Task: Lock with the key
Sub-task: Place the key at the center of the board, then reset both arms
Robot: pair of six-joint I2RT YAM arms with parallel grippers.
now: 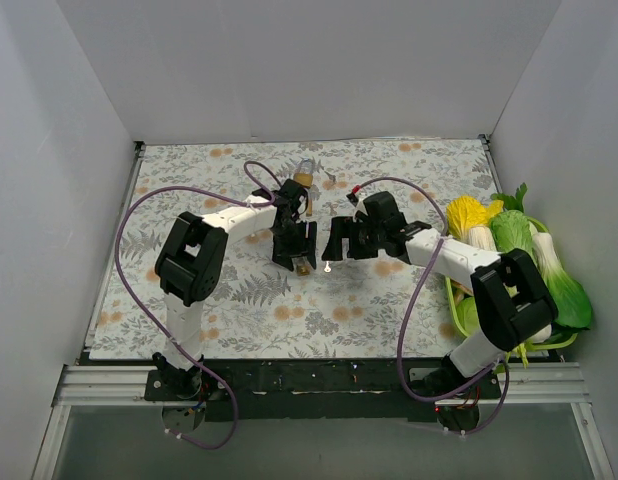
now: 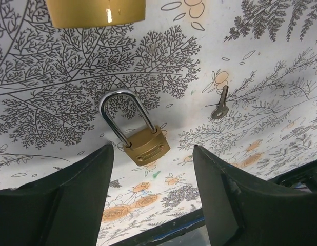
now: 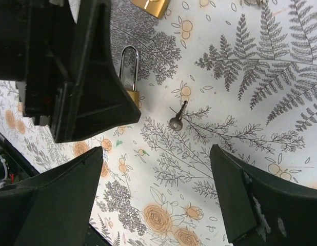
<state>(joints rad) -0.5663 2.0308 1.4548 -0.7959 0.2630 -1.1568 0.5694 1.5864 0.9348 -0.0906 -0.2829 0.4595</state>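
Both pincers are spread wide, gripping nothing! The left pincer (image 2: 152, 154) hovers over a small brass padlock with a steel shackle (image 2: 143, 141). The tiny silver metal key (image 2: 220, 105) lies loose on the floral-patterned table (image 2: 281, 41), at the padlock's 3 o'clock, near the right pincer (image 3: 156, 154).

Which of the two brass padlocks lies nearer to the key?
The small padlock, its steel shackle visible, beside the key; the larger padlock, cut off at the left wrist view's top edge, lies farther away.

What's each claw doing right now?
Left claw: open, empty, padlock lying free below.
Right claw: open, empty, key lying free below.
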